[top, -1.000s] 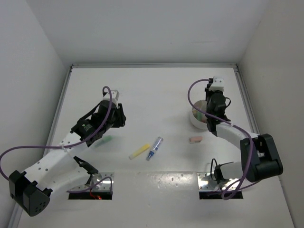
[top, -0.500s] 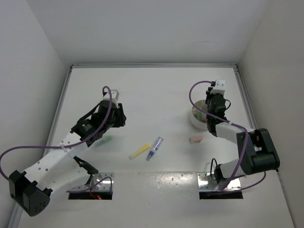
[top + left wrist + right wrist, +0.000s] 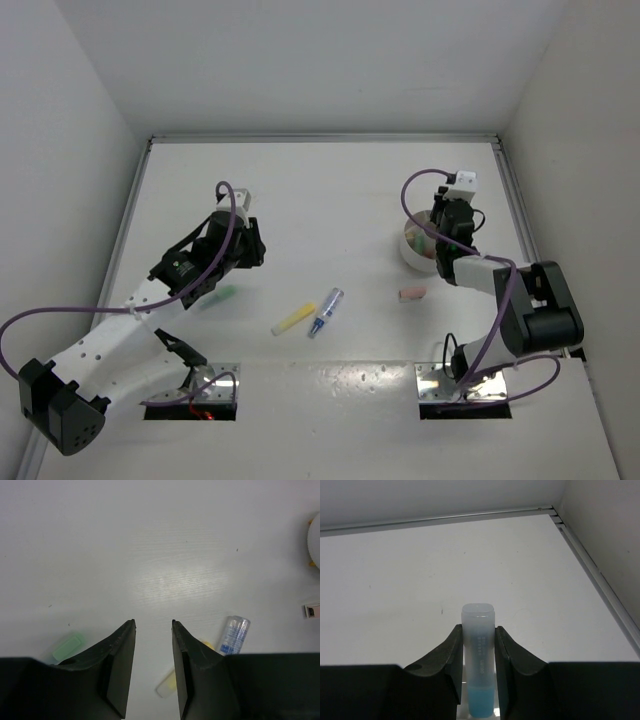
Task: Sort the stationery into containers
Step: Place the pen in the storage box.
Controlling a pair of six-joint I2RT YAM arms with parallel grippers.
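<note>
Firmly pinched between the right gripper's (image 3: 478,628) jaws is a small pen (image 3: 478,677) with a clear cap and blue body, held over the white bowl (image 3: 408,252), which the wrist partly hides. Nearby on the table (image 3: 330,200) lie a pink eraser (image 3: 411,294), a purple-blue pen (image 3: 326,311), a yellow highlighter (image 3: 293,319) and a green pen (image 3: 68,646). The left gripper (image 3: 153,623) hangs partly parted, holding nothing.

Bright even light, soft shadows, table (image 3: 170,580) glare
</note>
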